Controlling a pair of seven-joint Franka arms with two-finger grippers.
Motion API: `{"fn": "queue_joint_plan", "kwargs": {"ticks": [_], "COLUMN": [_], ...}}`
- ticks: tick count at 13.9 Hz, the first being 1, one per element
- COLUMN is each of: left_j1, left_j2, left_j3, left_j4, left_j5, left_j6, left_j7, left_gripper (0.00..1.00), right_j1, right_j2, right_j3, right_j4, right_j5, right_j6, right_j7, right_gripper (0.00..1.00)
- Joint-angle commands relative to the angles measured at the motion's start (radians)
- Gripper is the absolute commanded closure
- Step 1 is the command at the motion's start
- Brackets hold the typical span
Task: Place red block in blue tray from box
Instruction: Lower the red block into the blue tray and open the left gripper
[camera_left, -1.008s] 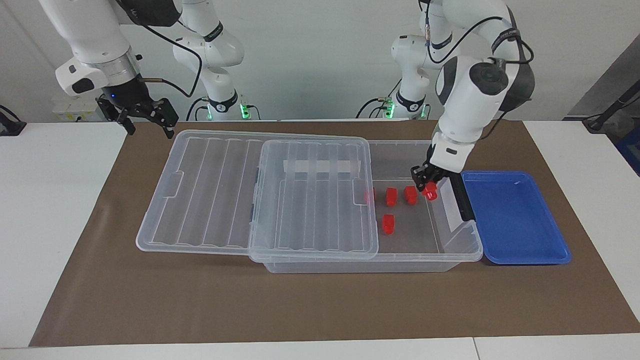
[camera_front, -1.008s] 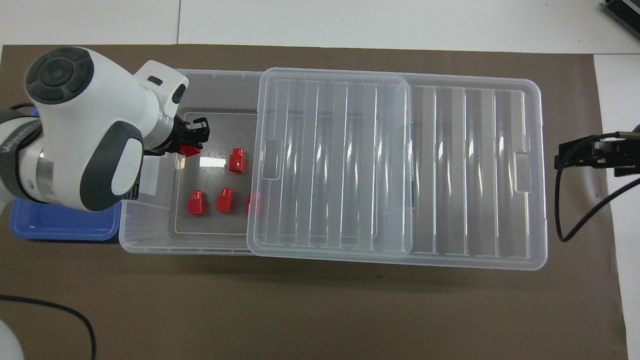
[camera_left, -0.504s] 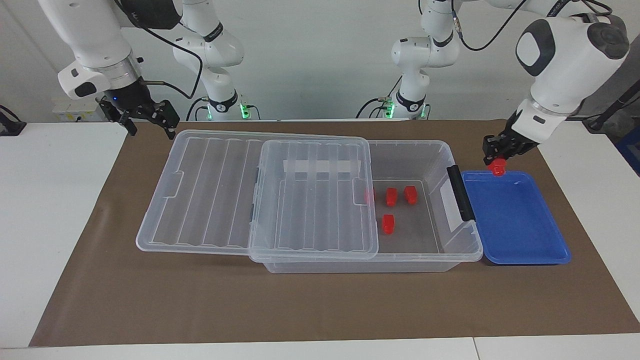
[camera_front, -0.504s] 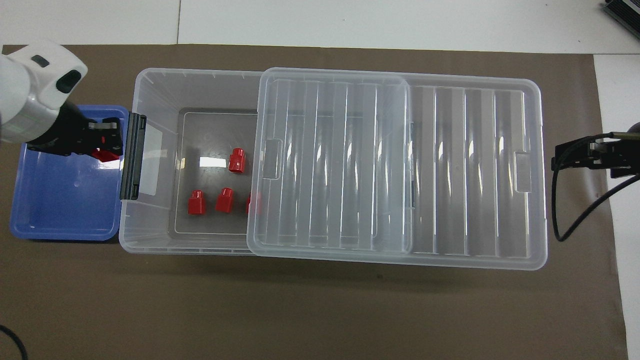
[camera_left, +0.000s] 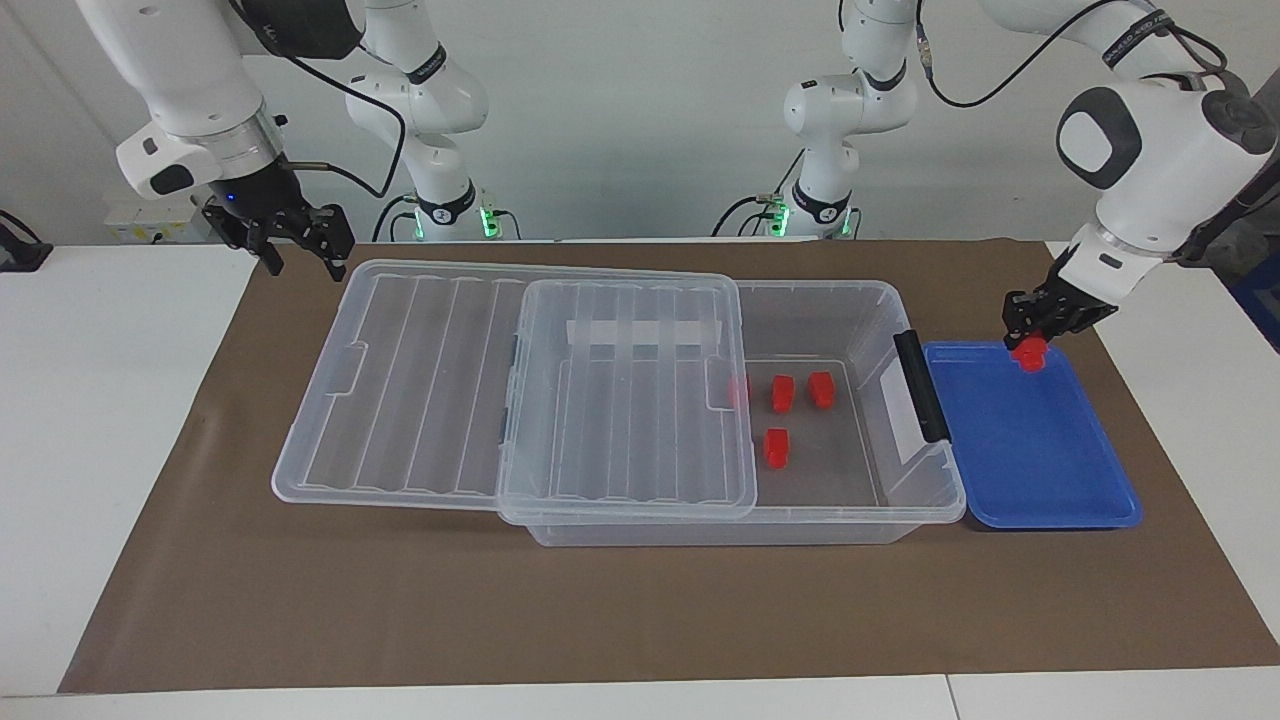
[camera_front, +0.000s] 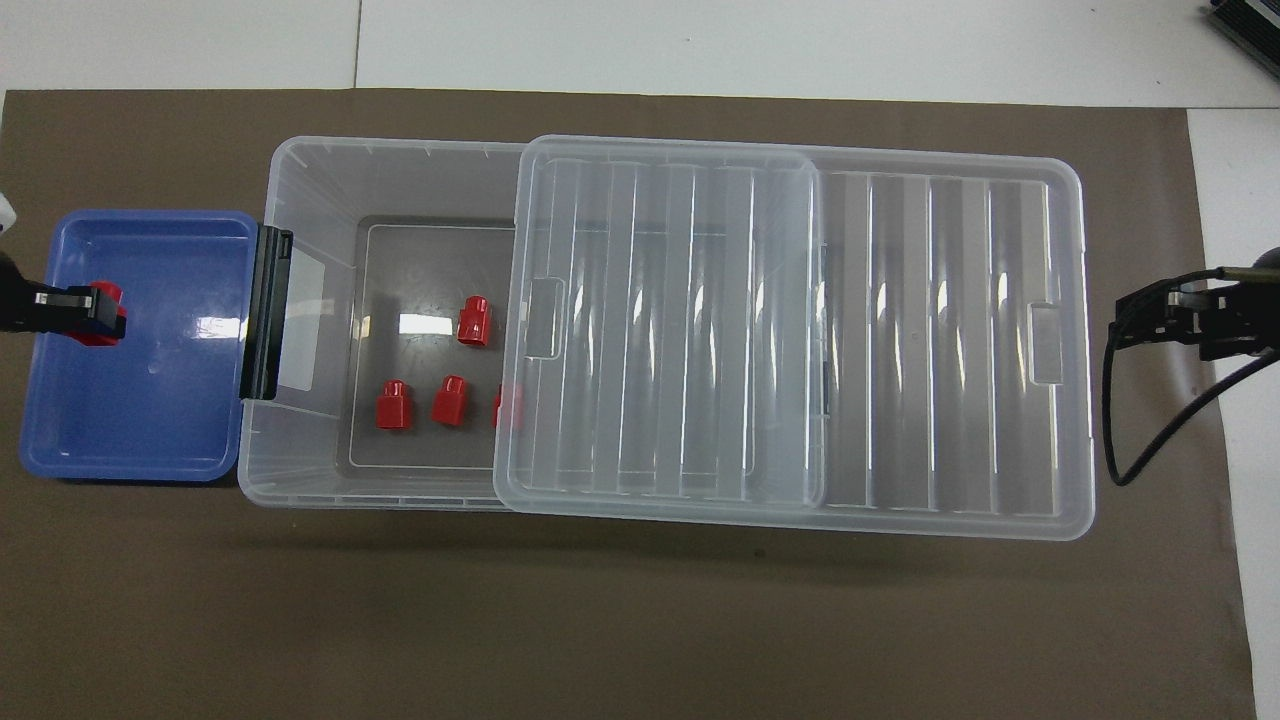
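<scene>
My left gripper (camera_left: 1031, 338) is shut on a red block (camera_left: 1028, 356) and holds it high above the blue tray (camera_left: 1035, 455), over the part of the tray toward the left arm's end of the table. In the overhead view the gripper (camera_front: 88, 312) and the block (camera_front: 105, 312) show over the tray (camera_front: 150, 410). The clear box (camera_left: 860, 296) stands beside the tray, its lid (camera_left: 420, 385) slid toward the right arm's end. Three red blocks (camera_left: 782, 393) lie in the open part, and another shows partly under the lid (camera_left: 738, 390). My right gripper (camera_left: 292, 248) waits open beside the lid's corner.
The box's black latch (camera_left: 920, 385) stands between the box's open part and the tray. A brown mat (camera_left: 640, 610) covers the table under everything. The right arm's cable (camera_front: 1130, 430) hangs by the lid's end.
My left gripper has lifted a red block out of the box, carried it over the black latch and brought it high over the blue tray. The right gripper has barely moved.
</scene>
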Motion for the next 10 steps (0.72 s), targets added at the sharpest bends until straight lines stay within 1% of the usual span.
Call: {"fn": "queue_joint_plan", "kwargs": {"ticks": [1, 3, 5, 7, 8, 10], "left_j1": [0.021, 0.059, 0.067, 0.072, 0.09, 0.095], "left_j2": [-0.044, -0.035, -0.03, -0.018, -0.016, -0.004], "left_j3": [-0.009, -0.009, -0.009, -0.009, -0.011, -0.011], "left_j4": [-0.102, -0.139, -0.189, -0.249, -0.278, -0.3], "left_j5": [0.01, 0.01, 0.01, 0.01, 0.009, 0.009], "left_j6": [0.092, 0.15, 0.234, 0.333, 0.376, 0.416], "left_j7": [0.071, 0.158, 0.177, 0.174, 0.172, 0.166], "left_gripper": [1.0, 1.0, 1.0, 1.0, 1.0, 1.0], "right_j1": [-0.006, -0.006, -0.009, -0.009, -0.009, -0.006], "right_j2": [-0.004, 0.001, 0.024, 0.071, 0.097, 0.137], "right_j3": [-0.002, -0.04, -0.061, -0.091, -0.111, -0.134], "right_j4": [-0.02, -0.049, -0.05, -0.043, -0.04, -0.04], "right_j5": [0.005, 0.007, 0.008, 0.01, 0.034, 0.057], "right_j6": [0.034, 0.092, 0.138, 0.196, 0.23, 0.29], "right_j7": [0.01, 0.007, 0.004, -0.002, -0.009, -0.036], "right_gripper": [1.0, 1.0, 1.0, 1.0, 1.0, 1.0]}}
